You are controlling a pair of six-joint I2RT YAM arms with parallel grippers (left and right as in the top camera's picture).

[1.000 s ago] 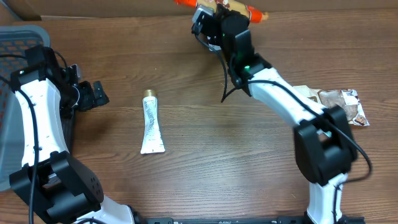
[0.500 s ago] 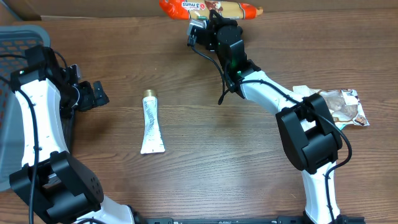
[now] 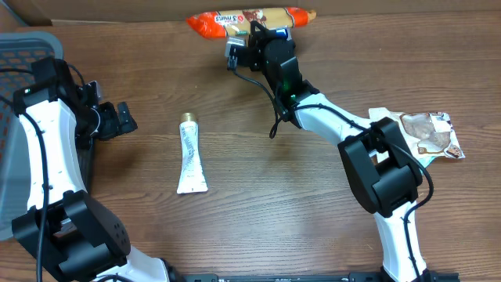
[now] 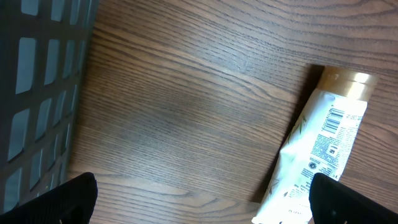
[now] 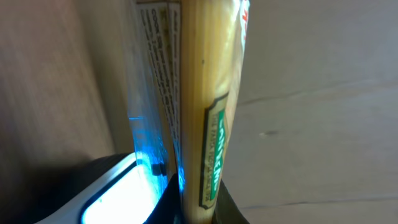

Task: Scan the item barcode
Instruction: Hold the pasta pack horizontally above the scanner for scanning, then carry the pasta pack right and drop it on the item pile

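Worktop: brown wood-grain boards (image 3: 258, 211), matte, with the grain running from side to side in the overhead view.
Room: a pale tan strip (image 3: 407, 6), wall or board, runs along the far edge of the worktop; little else of the room shows.
Snack packet: a long wrapper (image 3: 249, 17) with orange ends and a tan middle, held crosswise at the far edge of the worktop, right by the tan strip. It is lifted off the wood.
Right pincer: its tips (image 3: 257, 35) are pressed together on the snack packet. In the wrist view the packet (image 5: 208, 93) rises edge-on from between the dark fingers (image 5: 227, 208).
Blue glow: a white body (image 5: 115, 193) at the lower left of the right wrist view shines blue onto the wrapper's printed side.
Left pincer: spread wide (image 3: 121, 119), with bare wood and the tube's flat end between its tips (image 4: 205, 202).
Tube: white with a gold cap (image 3: 190, 154), lying flat mid-worktop with its cap toward the far edge and its printed label up (image 4: 326, 149).
Basket: grey and slotted (image 3: 23, 47), at the left edge.
Foil pouch: lying flat (image 3: 427, 133) on the right side.
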